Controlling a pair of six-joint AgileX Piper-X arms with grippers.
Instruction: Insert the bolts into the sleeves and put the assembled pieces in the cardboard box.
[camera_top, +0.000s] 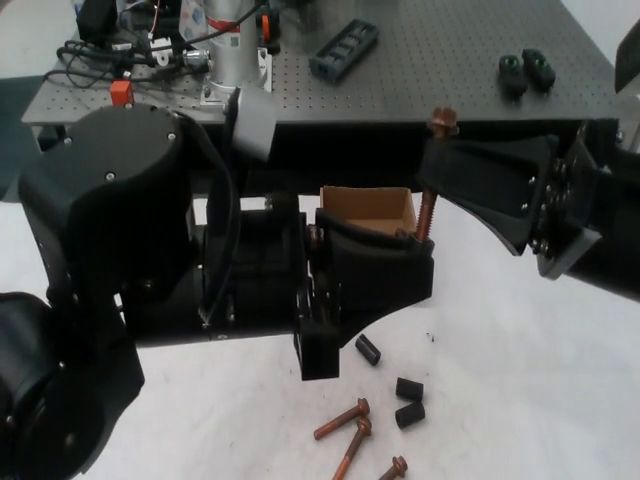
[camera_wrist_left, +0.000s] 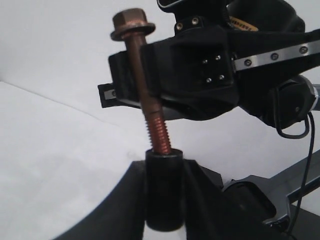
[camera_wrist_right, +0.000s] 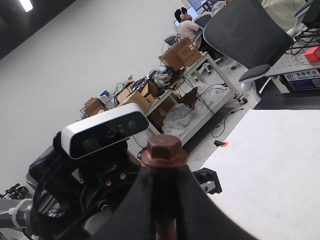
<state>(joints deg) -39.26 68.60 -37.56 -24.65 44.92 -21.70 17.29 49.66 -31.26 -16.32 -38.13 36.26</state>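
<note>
In the left wrist view a black sleeve (camera_wrist_left: 164, 175) stands upright, with my left gripper (camera_wrist_left: 165, 212) shut on it. A copper bolt (camera_wrist_left: 141, 85) hangs head up right above it, its threaded tip just inside the sleeve's mouth. My right gripper (camera_wrist_left: 167, 70) is shut on the bolt's shank; the bolt head (camera_wrist_right: 163, 150) shows between its fingers (camera_wrist_right: 195, 210). In the high view the bolt (camera_top: 435, 170) and both grippers meet just right of the open cardboard box (camera_top: 365, 208). The left gripper (camera_top: 395, 262) hides the sleeve there.
Three loose bolts (camera_top: 340, 418) and three loose black sleeves (camera_top: 409, 389) lie on the white table in front. Behind the box runs a perforated bench (camera_top: 450, 80) with a black tray (camera_top: 343, 48), a metal post (camera_top: 232, 40) and cables.
</note>
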